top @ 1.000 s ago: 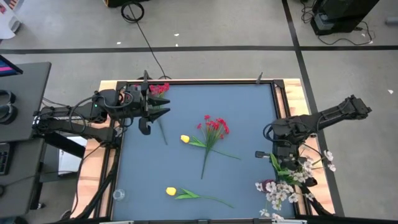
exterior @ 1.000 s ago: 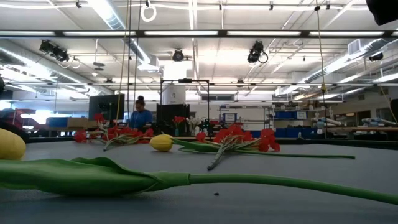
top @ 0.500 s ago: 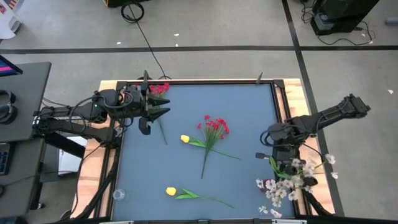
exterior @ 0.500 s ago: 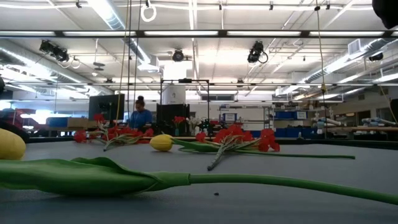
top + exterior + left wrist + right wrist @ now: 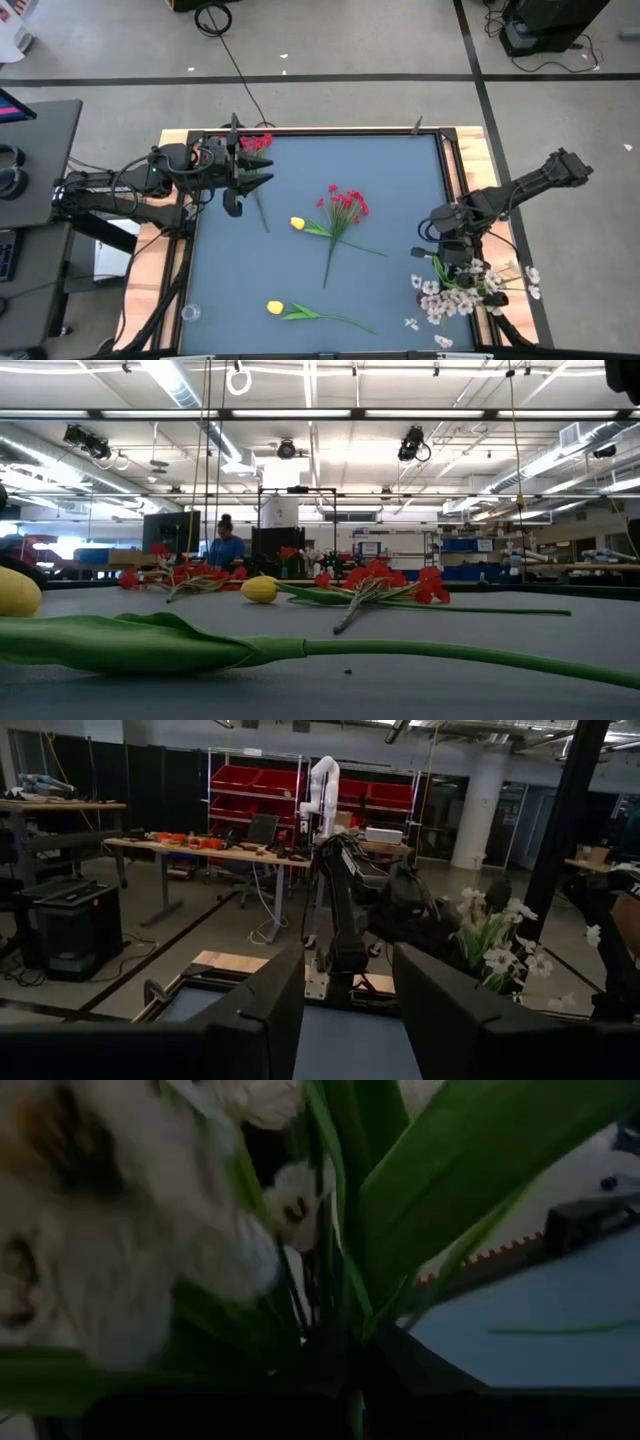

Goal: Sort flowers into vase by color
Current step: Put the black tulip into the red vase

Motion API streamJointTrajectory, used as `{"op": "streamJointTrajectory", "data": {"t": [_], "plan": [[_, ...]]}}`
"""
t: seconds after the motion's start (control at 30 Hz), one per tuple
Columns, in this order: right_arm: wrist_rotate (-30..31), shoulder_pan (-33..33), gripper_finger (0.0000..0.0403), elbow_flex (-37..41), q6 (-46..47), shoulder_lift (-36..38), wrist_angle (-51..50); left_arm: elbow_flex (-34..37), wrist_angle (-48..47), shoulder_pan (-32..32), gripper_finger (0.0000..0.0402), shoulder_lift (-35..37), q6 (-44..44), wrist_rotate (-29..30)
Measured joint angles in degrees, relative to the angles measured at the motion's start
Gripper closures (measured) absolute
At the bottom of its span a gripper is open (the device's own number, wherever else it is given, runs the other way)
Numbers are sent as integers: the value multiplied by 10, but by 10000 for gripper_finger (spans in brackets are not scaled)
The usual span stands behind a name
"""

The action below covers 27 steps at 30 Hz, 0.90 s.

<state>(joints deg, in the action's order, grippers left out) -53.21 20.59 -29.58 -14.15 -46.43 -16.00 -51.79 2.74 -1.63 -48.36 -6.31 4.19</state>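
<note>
White blossom spray [image 5: 462,293] now hangs from the right gripper [image 5: 447,262], lowered and swung inward compared with one second ago. Then, the blossoms trailed along the table [image 5: 400,160] edge toward the front corner; now they bunch close under the gripper, with a few outer blossoms reaching toward the front edge. In the right wrist view the stems and leaves [image 5: 420,1190] fill the space just ahead of the fingers, which are pinched on the spray's stems. Judged from this, the spray is secured for transport.

Relative to the red blossom cluster [image 5: 345,205] at the table centre:
- The white spray and right gripper are well to the right of it, near the right table edge.
- One yellow tulip [image 5: 298,224] lies just beside it on the left, its stem crossing the red cluster's stem.
- A second yellow tulip [image 5: 275,308] lies toward the front edge, well apart.
- A second red cluster [image 5: 255,143] lies to the far left, at the left gripper [image 5: 262,167].

The left gripper hovers there with its fingers [image 5: 250,1010] spread, holding nothing; its position matches the earlier frames. Both tulips and both red clusters are also unmoved.

No vase can be identified in any view. A small clear object [image 5: 190,313] sits at the front left corner; its nature cannot be told. Sorting is judged to be at an early stage.
</note>
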Motion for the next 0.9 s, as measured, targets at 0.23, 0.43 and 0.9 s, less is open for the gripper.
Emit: {"op": "streamJointTrajectory", "data": {"t": [0.23, 0.43, 0.9], "plan": [[12, 1, 343, 0, 3, 1, -2, 0, 0, 0, 244, 0, 0, 0], [10, 1, 286, 0, 5, 3, -1, 0, 0, 0, 244, 0, 0, -3], [23, -3, 213, -37, 39, 36, -14, 0, 0, 0, 244, 0, 0, -2]]}}
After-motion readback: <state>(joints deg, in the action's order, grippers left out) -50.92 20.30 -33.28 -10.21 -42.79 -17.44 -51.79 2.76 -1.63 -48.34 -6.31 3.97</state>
